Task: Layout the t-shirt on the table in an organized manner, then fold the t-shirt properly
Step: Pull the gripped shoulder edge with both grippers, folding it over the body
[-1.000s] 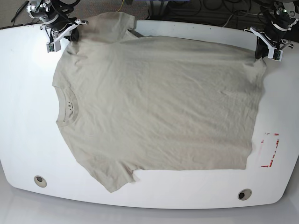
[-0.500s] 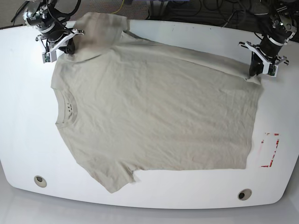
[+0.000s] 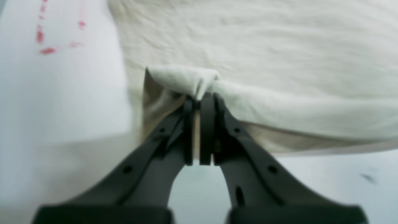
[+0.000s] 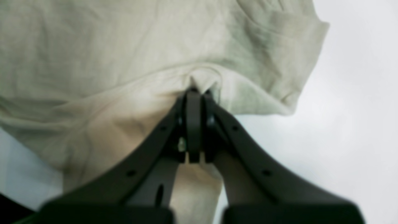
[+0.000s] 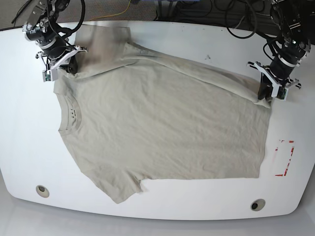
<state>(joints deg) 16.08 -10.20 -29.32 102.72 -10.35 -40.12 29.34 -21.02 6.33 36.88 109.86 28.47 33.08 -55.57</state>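
Both tools are pinched on the t-shirt (image 5: pixel 162 118), spread flat on the desk (image 5: pixel 206 39): left tool (image 5: pixel 268 93) on the far hem corner, right tool (image 5: pixel 61 66) by the far sleeve. You're starting the lengthwise fold; carry both edges over together, level and taut, so nothing bunches.

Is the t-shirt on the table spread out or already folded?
Mostly spread: the t-shirt lies open on the table, collar and near sleeve visible. Only its far edge is lifted and starting to fold over.
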